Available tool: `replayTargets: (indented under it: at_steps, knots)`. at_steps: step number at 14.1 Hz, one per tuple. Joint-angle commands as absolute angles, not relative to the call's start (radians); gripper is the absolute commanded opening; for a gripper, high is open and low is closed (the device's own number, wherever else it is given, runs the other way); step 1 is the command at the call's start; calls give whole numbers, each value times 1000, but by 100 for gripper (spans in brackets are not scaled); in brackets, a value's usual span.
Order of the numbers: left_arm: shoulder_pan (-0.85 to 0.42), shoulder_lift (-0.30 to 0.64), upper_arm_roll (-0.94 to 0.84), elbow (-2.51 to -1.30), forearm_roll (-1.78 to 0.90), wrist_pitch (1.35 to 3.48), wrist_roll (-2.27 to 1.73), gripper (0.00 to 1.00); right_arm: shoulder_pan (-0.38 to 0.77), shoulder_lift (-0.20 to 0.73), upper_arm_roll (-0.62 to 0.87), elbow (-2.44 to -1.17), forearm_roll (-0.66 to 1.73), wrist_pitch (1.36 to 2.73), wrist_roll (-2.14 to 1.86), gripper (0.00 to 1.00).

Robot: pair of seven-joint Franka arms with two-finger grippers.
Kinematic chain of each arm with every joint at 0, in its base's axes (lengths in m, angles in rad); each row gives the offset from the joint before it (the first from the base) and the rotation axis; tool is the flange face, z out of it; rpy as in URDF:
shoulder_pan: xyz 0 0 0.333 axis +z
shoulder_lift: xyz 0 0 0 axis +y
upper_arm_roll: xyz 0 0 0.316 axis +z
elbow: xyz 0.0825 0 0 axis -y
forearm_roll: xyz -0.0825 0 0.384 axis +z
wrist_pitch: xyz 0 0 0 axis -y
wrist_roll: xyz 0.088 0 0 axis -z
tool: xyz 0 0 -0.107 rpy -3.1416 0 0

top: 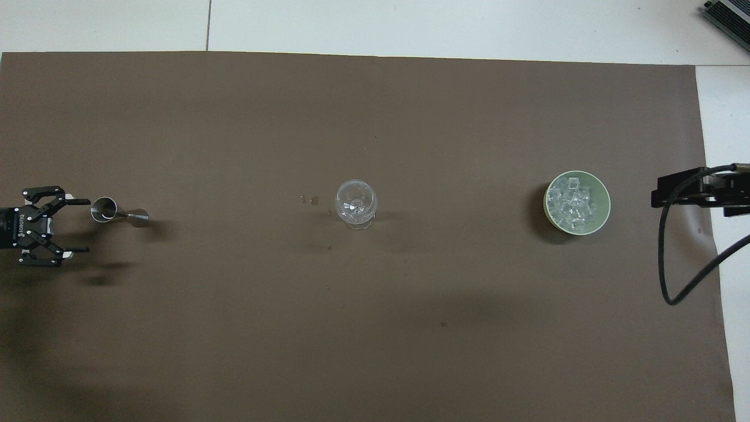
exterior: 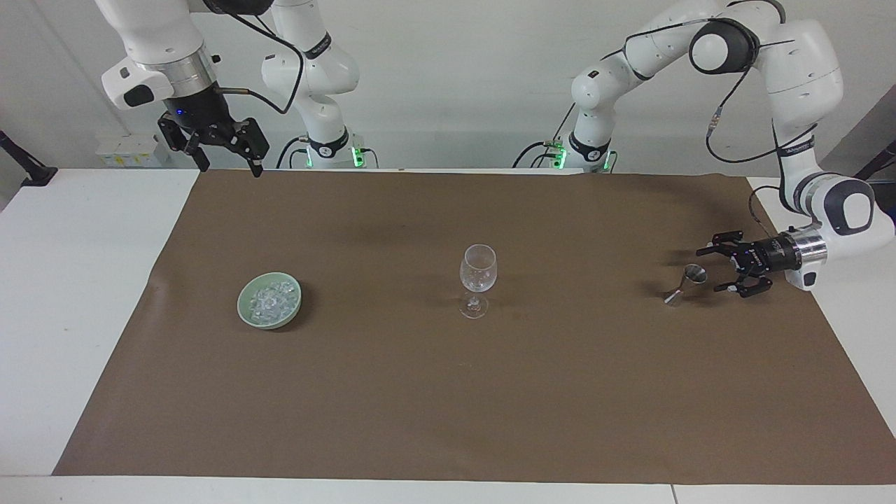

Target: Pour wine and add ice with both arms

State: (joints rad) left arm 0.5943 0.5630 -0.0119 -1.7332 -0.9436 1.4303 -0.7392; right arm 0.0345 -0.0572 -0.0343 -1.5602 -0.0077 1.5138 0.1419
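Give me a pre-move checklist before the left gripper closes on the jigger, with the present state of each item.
1. Left gripper open: ok.
2. Jigger standing on the mat: ok.
3. Jigger between the left gripper's fingers: not ok, it stands just off the fingertips.
4. Wine glass upright at mid-table: ok.
5. Ice in the green bowl: ok.
6. Right gripper raised over the mat's end by the green bowl, waiting: ok.

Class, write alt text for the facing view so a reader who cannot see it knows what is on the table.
The left hand, open, sits low beside a small metal measuring cup at its end of a brown mat. An empty wine glass stands mid-mat, and a green bowl of ice lies toward the right arm's end, where the right hand waits, open, raised.
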Motion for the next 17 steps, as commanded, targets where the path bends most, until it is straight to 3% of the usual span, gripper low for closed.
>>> replayTargets:
  at_steps: [1,17]
  knots:
    - [597,581,-20,-1724,-974,1460,-727,100,31,-80,-34,-1583,12,1511,123,100]
    - [560,606,-28,-1753,-1045,1537,-693,100,31,-80,-34,-1585,12,1511,123,100]
